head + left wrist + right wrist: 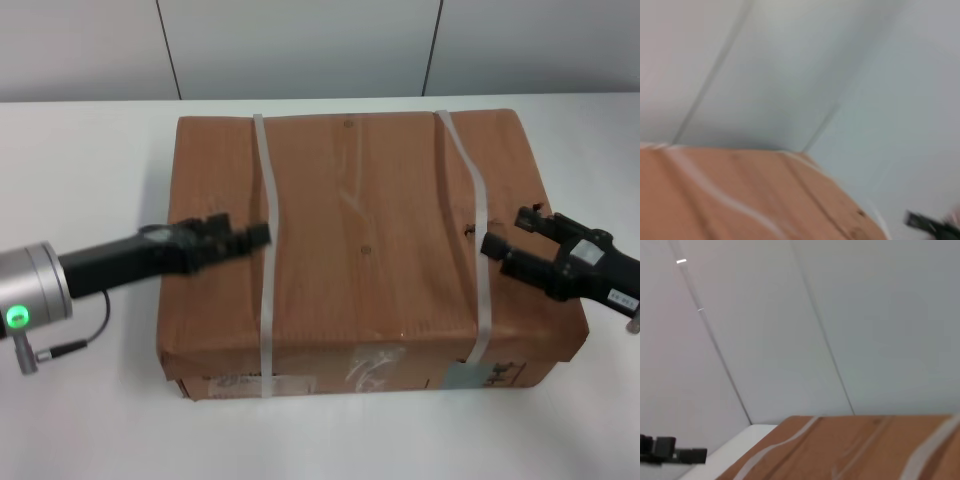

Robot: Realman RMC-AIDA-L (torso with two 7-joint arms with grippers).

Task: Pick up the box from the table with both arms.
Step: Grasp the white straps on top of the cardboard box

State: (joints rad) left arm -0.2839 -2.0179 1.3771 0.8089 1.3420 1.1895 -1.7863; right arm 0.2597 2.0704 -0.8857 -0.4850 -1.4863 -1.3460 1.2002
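The large brown cardboard box (365, 250) with two pale grey straps stands on the white table (80, 140), its printed, stickered side facing me. My left gripper (250, 237) reaches in over the box's top near its left edge, by the left strap. My right gripper (510, 232) is at the box's right edge, by the right strap, its two fingers apart and holding nothing. The left wrist view shows the box top (740, 200) and the right gripper (930, 225) far off. The right wrist view shows the box (865, 450) and the left gripper (675, 452).
A grey panelled wall (300, 45) rises behind the table's back edge. A thin black cable (70, 345) hangs from the left arm above the table. Bare tabletop lies to the left of the box and in front of it.
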